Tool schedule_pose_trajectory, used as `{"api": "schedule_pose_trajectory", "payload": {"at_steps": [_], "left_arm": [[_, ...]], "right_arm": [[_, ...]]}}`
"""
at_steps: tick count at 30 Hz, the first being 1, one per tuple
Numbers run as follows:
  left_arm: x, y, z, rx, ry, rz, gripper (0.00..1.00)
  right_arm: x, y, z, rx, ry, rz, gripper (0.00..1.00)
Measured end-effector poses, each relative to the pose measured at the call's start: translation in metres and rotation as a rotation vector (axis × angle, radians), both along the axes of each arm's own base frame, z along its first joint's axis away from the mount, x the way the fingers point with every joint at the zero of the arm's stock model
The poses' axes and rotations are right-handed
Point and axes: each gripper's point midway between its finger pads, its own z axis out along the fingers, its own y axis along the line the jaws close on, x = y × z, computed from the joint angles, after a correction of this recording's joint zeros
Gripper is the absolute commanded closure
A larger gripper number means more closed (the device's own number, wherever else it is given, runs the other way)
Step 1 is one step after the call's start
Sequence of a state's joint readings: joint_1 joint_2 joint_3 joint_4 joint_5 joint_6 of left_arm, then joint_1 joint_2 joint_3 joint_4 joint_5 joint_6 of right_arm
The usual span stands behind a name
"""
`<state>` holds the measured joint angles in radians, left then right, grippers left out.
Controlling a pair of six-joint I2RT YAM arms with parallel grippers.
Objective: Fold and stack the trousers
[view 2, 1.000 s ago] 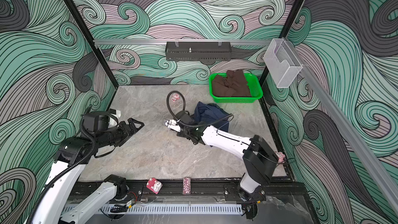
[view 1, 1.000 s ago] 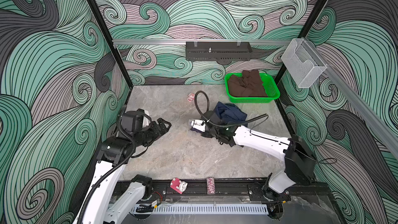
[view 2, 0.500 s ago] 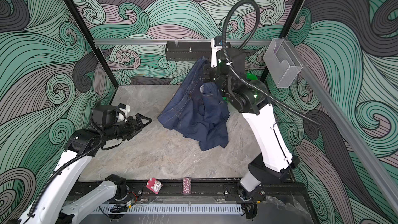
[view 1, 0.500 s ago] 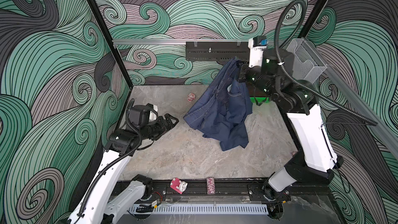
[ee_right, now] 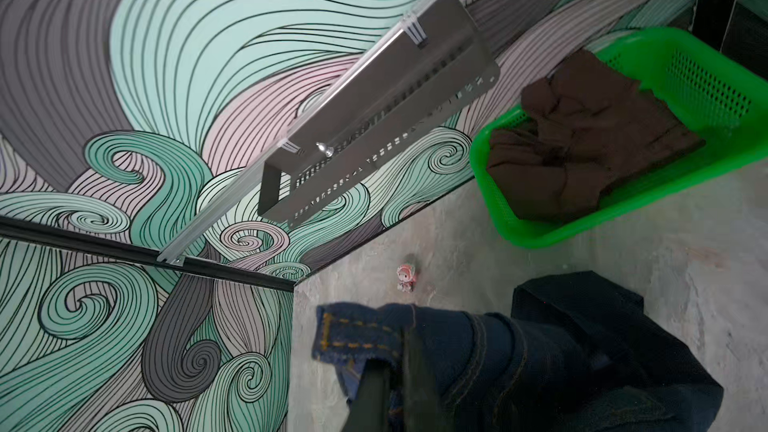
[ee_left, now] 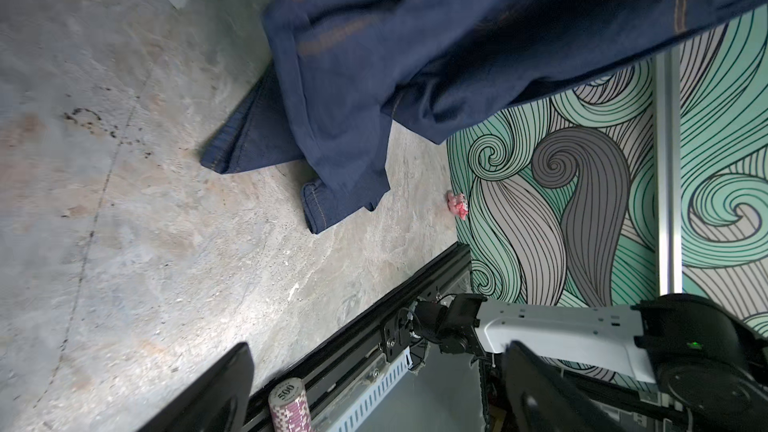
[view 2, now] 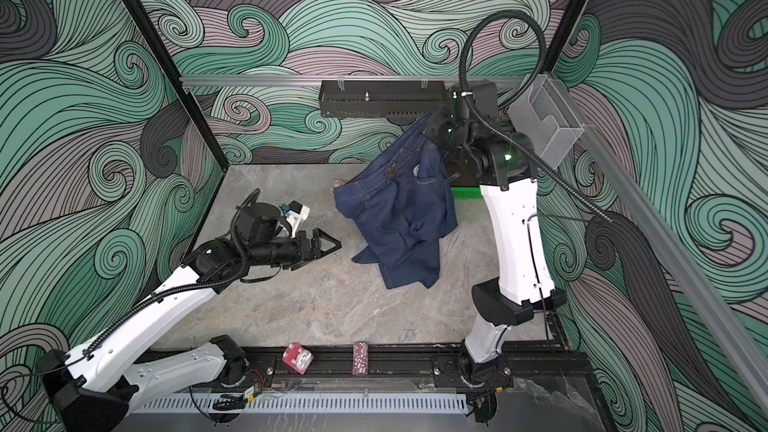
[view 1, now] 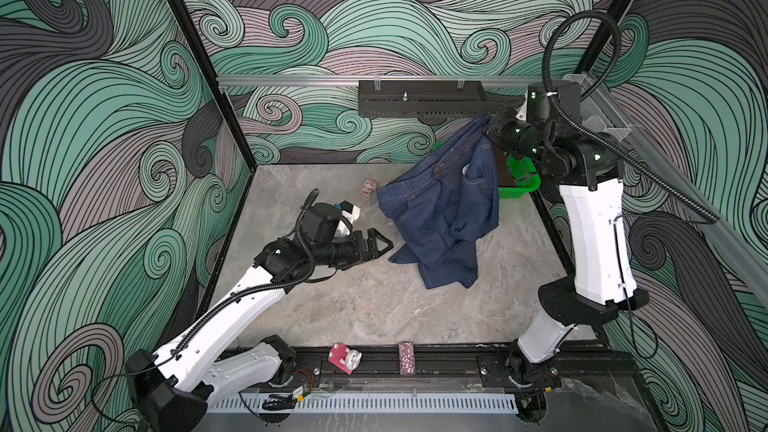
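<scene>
Trousers (view 1: pixel 440 218): dark navy denim with orange-brown topstitching, hung by the waistband at the back right of the table (view 1: pixel 353 305). The upper part is in the air, with waistband seams and a pocket opening facing both top views. The cloth falls in soft, deep folds. The lower part lies crumpled on the tabletop, right of the middle. In the left wrist view the denim (ee_left: pixel 415 35) is blurred overhead, and 2 hemmed leg ends touch the surface.

Right gripper (view 1: pixel 491 128): raised high, jaws clamped tight on the waistband edge. In the right wrist view thick denim (ee_right: pixel 457 347) with dashed yellow-orange stitches bunches against the black fingers (ee_right: pixel 374 392).

Left gripper (view 1: pixel 384 243): low over the table, left of the trousers and apart from them. Jaws spread wide, nothing between them. Fingers (ee_left: pixel 216 401) are black and angular.

Table: grey mottled stone-look, matt, scuffed.

Green basket (view 1: pixel 524 189): perforated plastic, back right corner, partly behind the hanging denim. Brown folded cloth (ee_right: pixel 582 139) lies inside.

Small pink figurine (view 1: pixel 368 187): on the table near the back, just left of the trousers.

Black slotted metal shelf (view 1: pixel 419 99): on the back wall.

Ribbed stack of poker chips (view 1: pixel 405 363): on the front rail.
</scene>
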<state>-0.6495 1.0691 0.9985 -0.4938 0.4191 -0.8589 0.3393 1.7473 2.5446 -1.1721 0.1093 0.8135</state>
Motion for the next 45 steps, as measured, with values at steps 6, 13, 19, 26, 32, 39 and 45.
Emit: {"api": "schedule_pose_trajectory", "payload": {"at_steps": [6, 13, 19, 26, 32, 39, 45], "left_arm": [[0.016, -0.034, -0.044, 0.034, 0.004, -0.045, 0.02], [0.031, -0.090, -0.099, 0.118, 0.022, -0.151, 0.01], [0.023, -0.118, -0.156, 0.197, 0.084, -0.224, 0.01], [0.035, -0.142, -0.179, 0.222, 0.100, -0.245, 0.06], [0.049, -0.163, -0.194, 0.220, 0.103, -0.251, 0.33], [0.058, -0.158, -0.200, 0.219, 0.126, -0.237, 1.00], [0.110, -0.048, -0.119, 0.237, 0.058, 0.034, 1.00]], "right_arm": [[0.003, 0.011, -0.007, 0.096, 0.047, 0.020, 1.00], [0.006, -0.003, -0.010, 0.143, 0.065, -0.012, 1.00], [0.007, -0.024, -0.020, 0.163, 0.100, -0.058, 1.00], [0.000, -0.044, -0.023, 0.182, 0.116, -0.091, 1.00], [-0.004, -0.055, -0.023, 0.194, 0.120, -0.108, 1.00], [-0.010, -0.063, -0.030, 0.197, 0.138, -0.126, 1.00], [-0.018, -0.069, -0.037, 0.205, 0.155, -0.141, 1.00]]}}
